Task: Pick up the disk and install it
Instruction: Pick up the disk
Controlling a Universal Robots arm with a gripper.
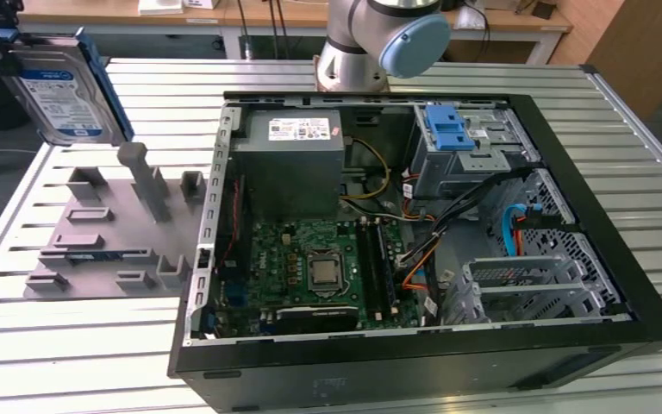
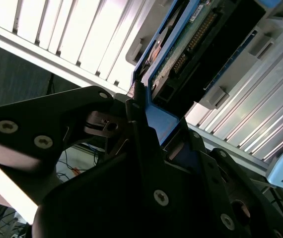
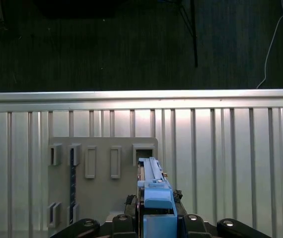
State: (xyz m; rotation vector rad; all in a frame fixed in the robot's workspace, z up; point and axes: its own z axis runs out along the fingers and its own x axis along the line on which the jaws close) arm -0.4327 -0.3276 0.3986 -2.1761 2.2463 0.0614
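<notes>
1. Disk (image 1: 61, 90) hangs raised above one slatted counter (image 1: 78, 345), near its far corner on the exterior view's left.
2. One open computer case (image 1: 607, 345) takes up the counter's middle.
3. One grey slotted fixture (image 1: 90, 259) lies just beside the case, under the disk.
4. One disk only, held on edge with its label facing outward.
5. One end effector (image 3: 157, 223) pinches the disk's blue bracket. A firm, steady hold, kept clear of the fixture's posts, seems to matter most.

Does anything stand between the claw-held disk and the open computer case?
Only the grey slotted fixture does, lower down. The claw holds the disk raised at the exterior view's left, and the computer case lies with its open side up. Black cables cross its inside.
</notes>
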